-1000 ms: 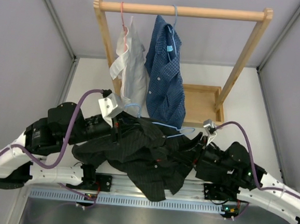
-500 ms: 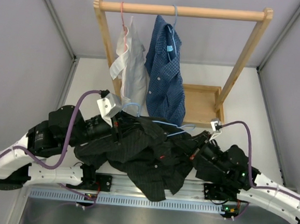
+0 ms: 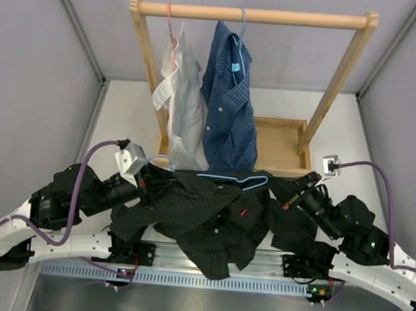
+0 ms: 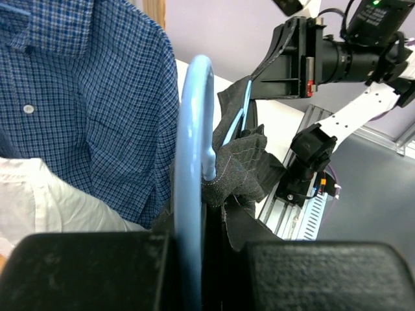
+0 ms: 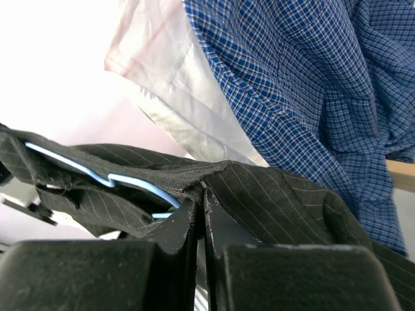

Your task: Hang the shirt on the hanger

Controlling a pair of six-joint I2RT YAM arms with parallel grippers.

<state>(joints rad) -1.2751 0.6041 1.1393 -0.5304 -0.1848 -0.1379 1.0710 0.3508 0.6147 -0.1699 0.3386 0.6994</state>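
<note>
The black striped shirt point(image 3: 210, 217) hangs bunched between my two arms above the near table edge. The light-blue wire hanger point(image 3: 232, 176) runs along its top edge, partly inside the fabric. My left gripper point(image 3: 151, 174) is shut on the hanger's hook end point(image 4: 193, 149), with shirt cloth point(image 4: 243, 162) just beyond it. My right gripper point(image 3: 291, 192) is shut on a fold of the shirt's edge point(image 5: 259, 188). The hanger wire point(image 5: 133, 185) shows under that cloth, just left of the right gripper point(image 5: 200, 206).
A wooden rack point(image 3: 255, 16) stands at the back with a white shirt point(image 3: 184, 96) on a pink hanger and a blue checked shirt point(image 3: 230, 100) on a blue hanger, both close behind the black shirt. The rack's wooden base tray point(image 3: 281, 143) lies right of them.
Both grippers moved apart, the left to the left and the right up and to the right. The shirt's top edge is now stretched out along the hanger.
</note>
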